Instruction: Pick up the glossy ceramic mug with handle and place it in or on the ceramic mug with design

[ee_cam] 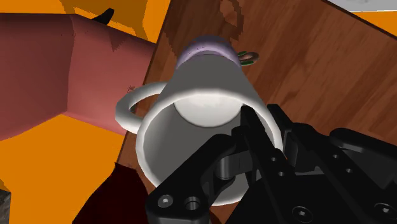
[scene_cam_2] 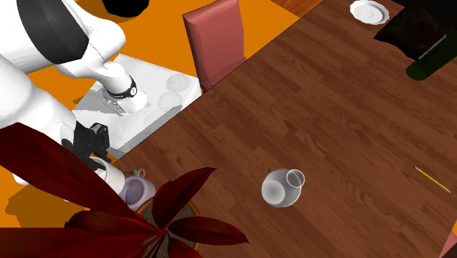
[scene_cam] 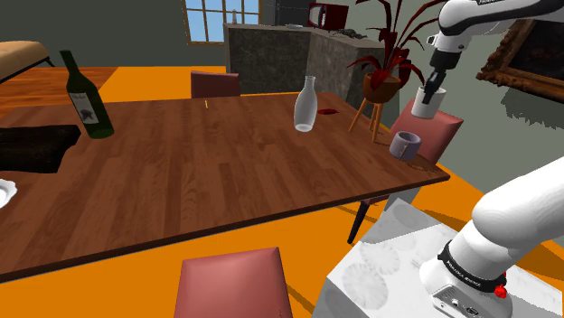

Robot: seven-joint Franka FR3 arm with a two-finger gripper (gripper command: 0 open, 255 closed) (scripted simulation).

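A plain white mug [scene_cam: 425, 105] with a loop handle hangs in the air over the table's corner, on the shoulder view's right. My black gripper [scene_cam: 435, 88] is shut on its rim. In the wrist view one finger [ee_cam: 249, 125] reaches inside the white mug [ee_cam: 197, 108] and the handle [ee_cam: 130, 105] sticks out sideways. Directly below it a pale lavender-grey mug [scene_cam: 406, 144] stands on the wooden table [scene_cam: 208, 163], its rim [ee_cam: 207, 46] and small green handle [ee_cam: 247, 57] showing past the held mug's base. From the second exterior view, the white mug [scene_cam_2: 110, 170] hangs just above the lavender mug [scene_cam_2: 136, 189].
A clear glass vase [scene_cam: 306, 105] stands mid-table and a green wine bottle [scene_cam: 88, 98] at the far left, near a black cloth [scene_cam: 32, 146] and a white plate [scene_cam: 4, 192]. Red chairs [scene_cam: 432, 126] [scene_cam: 235, 285] flank the table. A potted red plant [scene_cam: 384, 63] stands behind the corner.
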